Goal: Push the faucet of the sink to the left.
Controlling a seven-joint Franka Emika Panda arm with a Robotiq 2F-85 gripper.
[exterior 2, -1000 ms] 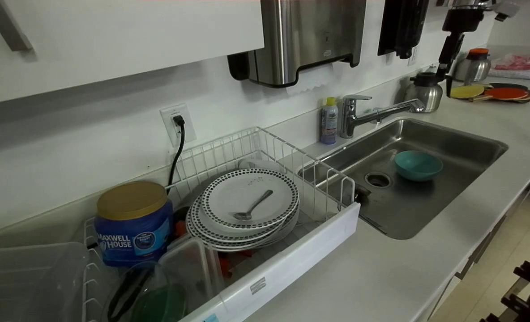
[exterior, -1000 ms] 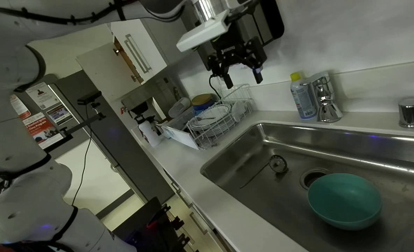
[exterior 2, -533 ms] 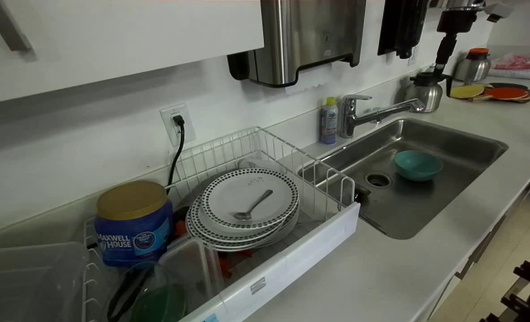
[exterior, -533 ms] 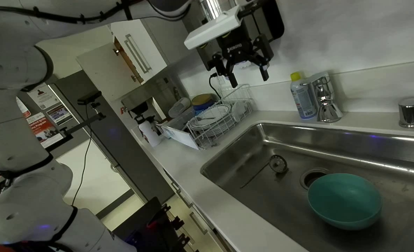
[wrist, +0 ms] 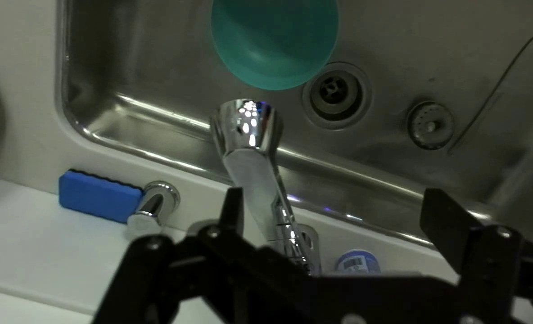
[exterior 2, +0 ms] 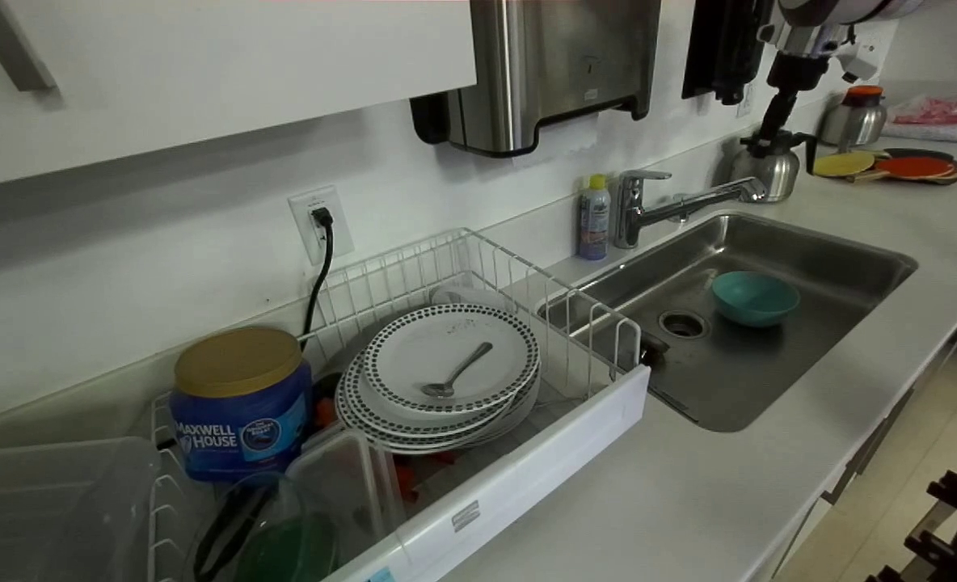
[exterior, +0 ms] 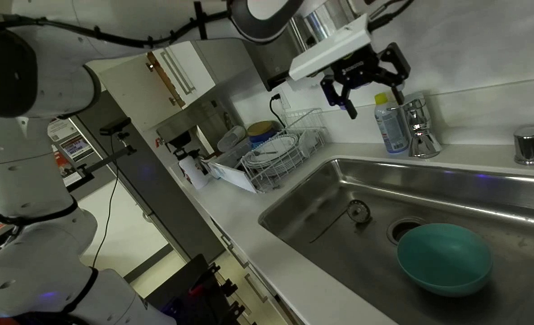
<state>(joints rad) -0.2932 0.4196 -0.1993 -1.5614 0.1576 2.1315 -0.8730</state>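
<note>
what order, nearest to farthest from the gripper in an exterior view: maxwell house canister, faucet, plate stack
In an exterior view:
1. Faucet: beside the sink, spout framed by the open gripper in the wrist view.
2. Plate stack: in the dish rack, left of the faucet in the picture.
3. Maxwell House canister: farthest left of the three.

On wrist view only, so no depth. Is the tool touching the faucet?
Observer: No. In an exterior view there's a gap between the tool and the faucet, even at its spout end.

Operator: Good. Something stands next to the faucet; I only get a bit of blue with a barcode. What is it?

Observer: A bottle, upright with a yellow cap on top, in both exterior views.
</note>
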